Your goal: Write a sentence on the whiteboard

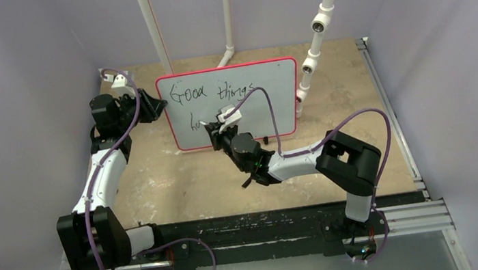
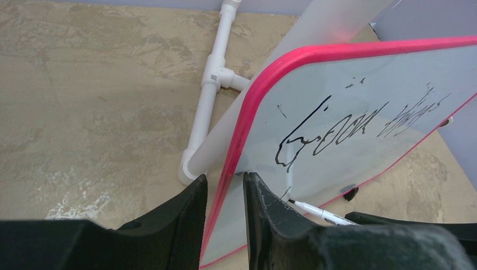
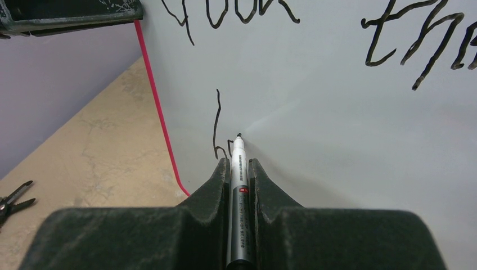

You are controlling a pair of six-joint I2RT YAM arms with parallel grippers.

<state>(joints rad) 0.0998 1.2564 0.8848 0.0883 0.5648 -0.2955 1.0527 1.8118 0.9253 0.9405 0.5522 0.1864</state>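
Note:
The whiteboard [image 1: 247,110] stands upright at the back of the table, its pink rim [image 2: 270,84] running between my left gripper's fingers. The left gripper [image 1: 156,108] [image 2: 225,179] is part open around the board's left edge. The sentence [image 1: 214,93] reads "Good things" on the top line, and a short stroke like an "h" [image 3: 216,129] starts a lower line. My right gripper [image 1: 216,127] [image 3: 240,162] is shut on a silver and white marker [image 3: 238,174]. The marker's black tip touches the board just right of that stroke.
White pipes [image 1: 154,28] [image 2: 208,95] rise behind the board, and another jointed pipe [image 1: 316,29] stands at its right. A small black plier-like tool [image 3: 14,199] lies on the tan tabletop. A metal rail [image 1: 393,123] runs along the table's right edge.

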